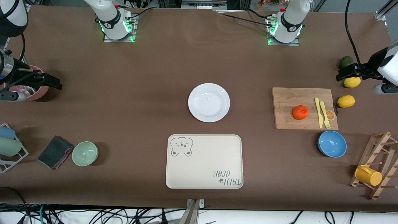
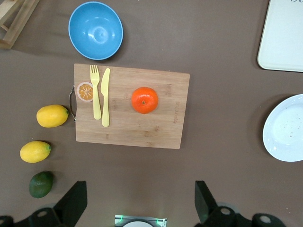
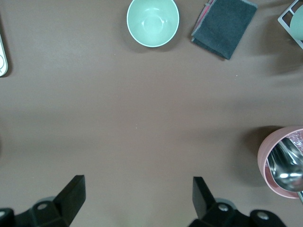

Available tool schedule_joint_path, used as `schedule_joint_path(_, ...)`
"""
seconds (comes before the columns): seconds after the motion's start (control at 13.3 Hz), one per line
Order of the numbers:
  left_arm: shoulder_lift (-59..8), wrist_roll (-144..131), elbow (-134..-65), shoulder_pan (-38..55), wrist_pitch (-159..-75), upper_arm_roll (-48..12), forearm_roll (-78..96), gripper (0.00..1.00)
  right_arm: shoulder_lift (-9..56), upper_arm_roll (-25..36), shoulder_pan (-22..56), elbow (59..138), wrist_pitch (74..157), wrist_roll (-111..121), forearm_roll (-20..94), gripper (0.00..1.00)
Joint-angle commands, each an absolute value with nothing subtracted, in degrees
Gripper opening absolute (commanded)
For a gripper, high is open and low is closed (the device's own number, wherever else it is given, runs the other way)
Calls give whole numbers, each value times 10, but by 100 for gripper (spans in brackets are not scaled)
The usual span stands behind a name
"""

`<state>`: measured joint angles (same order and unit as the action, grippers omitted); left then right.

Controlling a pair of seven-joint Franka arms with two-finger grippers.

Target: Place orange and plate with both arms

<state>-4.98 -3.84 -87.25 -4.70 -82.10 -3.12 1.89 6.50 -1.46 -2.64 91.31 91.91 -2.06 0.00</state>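
The white plate (image 1: 209, 102) lies in the middle of the table, and its edge also shows in the left wrist view (image 2: 286, 130). The orange (image 1: 300, 112) (image 2: 144, 100) sits on a wooden cutting board (image 1: 290, 99) toward the left arm's end of the table. My left gripper (image 1: 340, 75) (image 2: 140, 198) hangs open and holds nothing, up over the table beside the lemons, apart from the orange. My right gripper (image 1: 56, 84) (image 3: 138, 196) hangs open with nothing in it over the right arm's end of the table, beside a pink bowl (image 1: 39, 93).
A cream bear tray (image 1: 204, 161) lies nearer the camera than the plate. A yellow fork and knife (image 1: 321, 112) share the board. A blue bowl (image 1: 332, 143), two lemons (image 1: 346, 101), an avocado (image 1: 345, 61), a mug rack (image 1: 377, 165), a green bowl (image 1: 85, 153) and a grey cloth (image 1: 54, 151) stand around.
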Motion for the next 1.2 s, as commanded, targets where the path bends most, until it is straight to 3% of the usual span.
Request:
schedule_joint_path(0.0, -38, -42, -883, -50, -818, -33, 24, 100, 68, -18, -32, 902, 910, -12, 5, 100)
schedule_joint_path(1.13, -52, -36, -871, -43, -800, -33, 3, 100, 68, -18, -32, 902, 910, -13, 5, 100)
